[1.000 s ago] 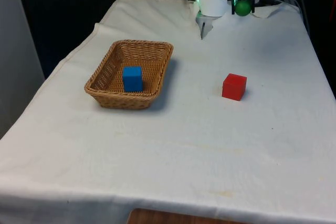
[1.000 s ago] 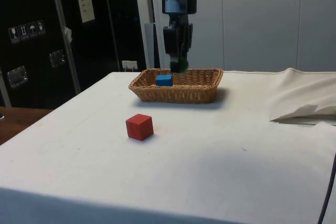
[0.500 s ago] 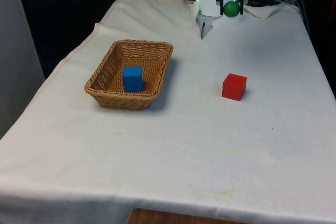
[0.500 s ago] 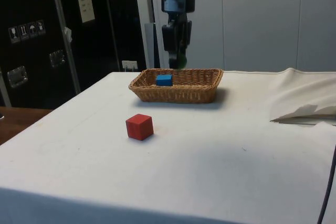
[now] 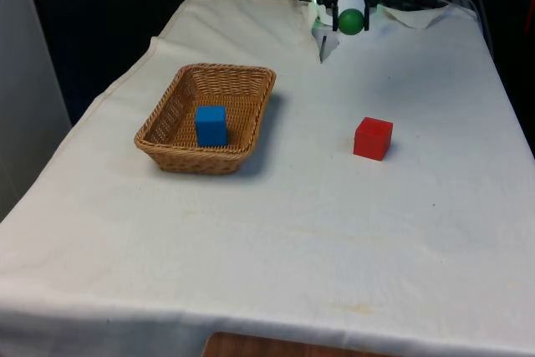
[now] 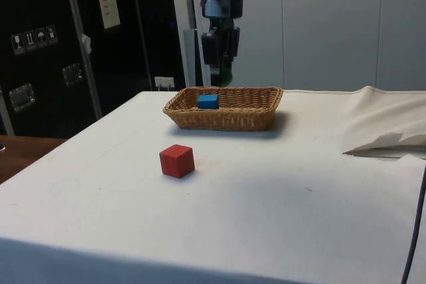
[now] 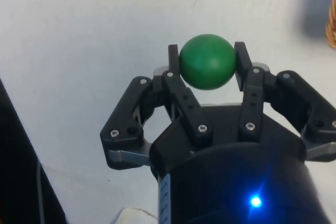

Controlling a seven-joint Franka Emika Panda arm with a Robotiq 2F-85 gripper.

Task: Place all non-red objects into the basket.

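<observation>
Since a second ago, the gripper (image 5: pixel 352 16) has carried the green ball (image 5: pixel 352 20) towards the front view's left, above the far end of the surface (image 5: pixel 334 232). Its jaws are clenched on the ball, one finger on each side, as the wrist view shows. The wicker basket (image 5: pixel 171 144) sits at the front view's left, nearer the camera, with a blue cube (image 5: pixel 211 124) already inside. A red cube (image 5: pixel 373 138) rests on the cloth at the front view's right, well apart from the basket. The step in hand appears to be carrying the ball to the basket. The next move likely calls for travelling on until above the basket, then lowering and releasing.
</observation>
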